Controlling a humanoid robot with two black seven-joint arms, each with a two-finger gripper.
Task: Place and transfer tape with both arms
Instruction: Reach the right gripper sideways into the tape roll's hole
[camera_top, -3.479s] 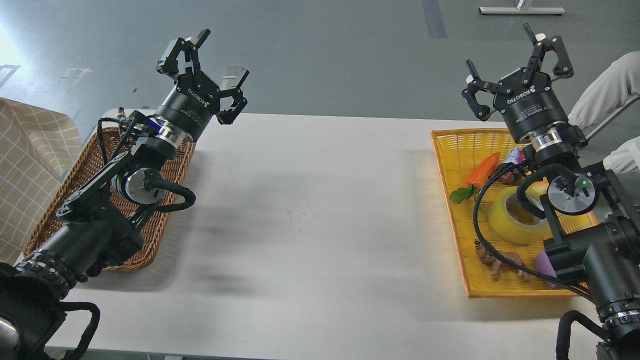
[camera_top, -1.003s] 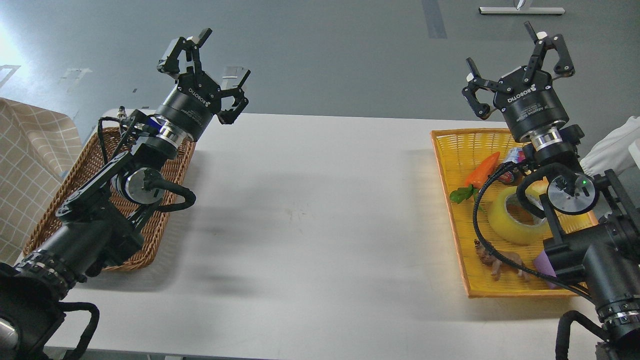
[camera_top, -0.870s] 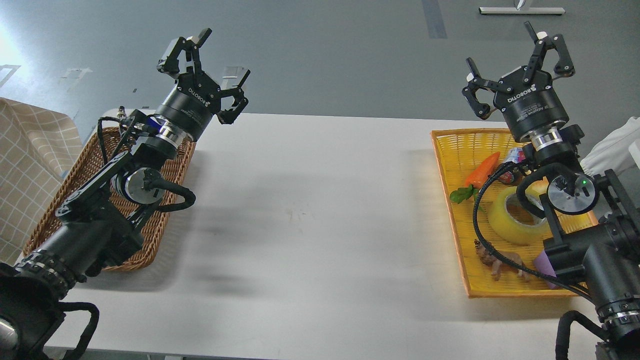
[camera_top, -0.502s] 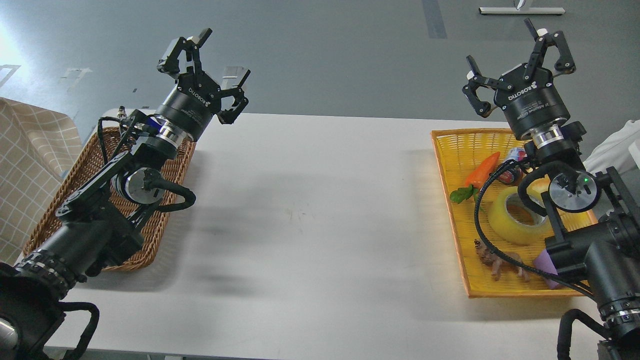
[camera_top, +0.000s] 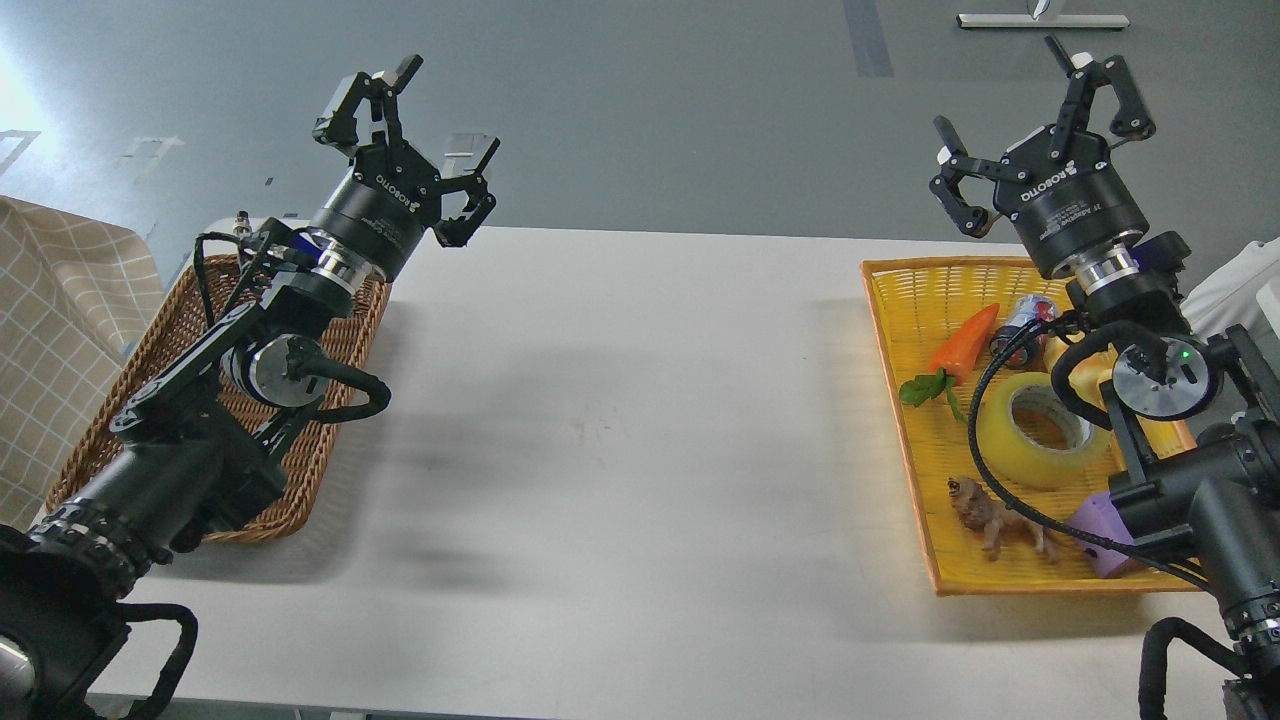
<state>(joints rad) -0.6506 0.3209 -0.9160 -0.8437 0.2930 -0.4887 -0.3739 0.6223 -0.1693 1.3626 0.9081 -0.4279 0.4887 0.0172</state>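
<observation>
1. While the tape (camera_top: 1040, 443) lies flat in the yellow tray (camera_top: 905, 290), among a toy carrot (camera_top: 964, 341), a can (camera_top: 1018, 326) and a brown figurine (camera_top: 990, 515), the right gripper (camera_top: 1040, 130) hangs above the tray's far end — fingers spread, holding nothing.
2. The left gripper (camera_top: 410, 135) waits likewise spread and empty over the wicker basket (camera_top: 330, 420).
3. The step in hand looks like the reach: the right claw should descend squarely over the roll, straddle its wall, and avoid the arm's own cable (camera_top: 975, 440) crossing beside it.
</observation>
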